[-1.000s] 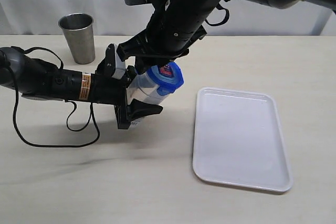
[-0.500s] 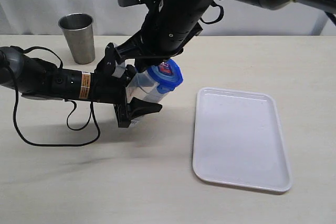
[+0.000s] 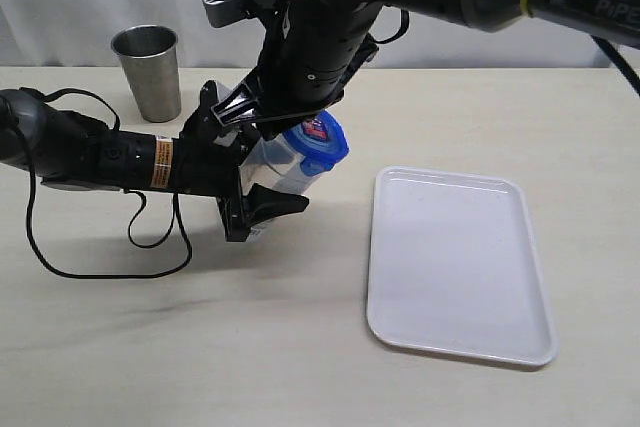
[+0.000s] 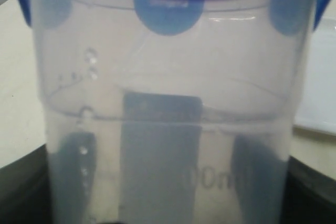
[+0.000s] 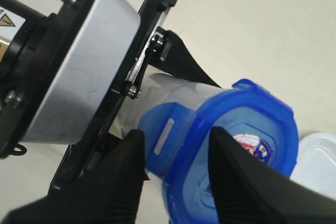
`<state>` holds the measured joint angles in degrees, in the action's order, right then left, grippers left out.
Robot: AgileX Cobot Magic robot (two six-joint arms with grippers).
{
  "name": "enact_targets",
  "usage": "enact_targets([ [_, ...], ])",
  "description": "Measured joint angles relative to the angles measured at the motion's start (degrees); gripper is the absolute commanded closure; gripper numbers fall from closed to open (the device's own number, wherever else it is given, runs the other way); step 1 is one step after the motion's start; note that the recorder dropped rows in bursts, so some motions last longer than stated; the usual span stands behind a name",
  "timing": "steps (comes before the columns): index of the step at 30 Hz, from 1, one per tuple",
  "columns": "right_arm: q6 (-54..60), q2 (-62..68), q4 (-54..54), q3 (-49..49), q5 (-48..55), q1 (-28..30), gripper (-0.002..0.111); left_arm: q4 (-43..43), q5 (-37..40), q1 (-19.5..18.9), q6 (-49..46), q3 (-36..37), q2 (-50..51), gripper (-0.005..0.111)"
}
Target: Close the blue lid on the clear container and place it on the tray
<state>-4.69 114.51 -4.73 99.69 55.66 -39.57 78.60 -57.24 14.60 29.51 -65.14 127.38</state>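
**Item 1: the clear container**. It sits centre-left in the exterior view, lifted off the surface and tilted with its mouth toward the right of the frame. It appears empty. Printed volume marks show through the wall in the left wrist view.

**Item 2: the blue lid**. It is seated on the container's mouth. The flaps in view are folded down along the wall. Whether each has snapped home cannot be told.

**Item 3: left end effector**. It reaches in from the left of the frame. Its jaws are clamped on the lower body of the clear container, one finger on each side, and carry its weight.

**Item 4: right end effector**. It comes down from the top centre of the exterior view. Its jaws are narrowed onto the lid's edge, and one snap flap lies between the fingers, which appear to press it against the container wall.

**Item 5: the tray**. It lies flat at the lower right of the exterior view, well apart from the container, with nothing on it.

**Item 6: steel cup**. It stands upright at the upper left, near the left arm, and is not involved.

**Status.** The lid is on and the latching of flaps looks to be in hand, so the closing step is judged mostly done. Any unlatched flap is left to do. After that the right end effector must let go, and the closed container must be carried right and set down inside the tray's rim.
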Motion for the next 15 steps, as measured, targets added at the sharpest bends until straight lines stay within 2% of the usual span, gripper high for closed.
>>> enact_targets([
  [5, 3.4, 0.2, -0.9, 0.1, 0.0, -0.8, 0.071, -0.1, 0.1, 0.0, 0.1, 0.0, 0.0, 0.041],
  [15, 4.2, 0.8, -9.4, 0.1, 1.8, -3.1, 0.071, -0.2, 0.2, 0.0, 0.1, 0.0, 0.0, 0.041],
])
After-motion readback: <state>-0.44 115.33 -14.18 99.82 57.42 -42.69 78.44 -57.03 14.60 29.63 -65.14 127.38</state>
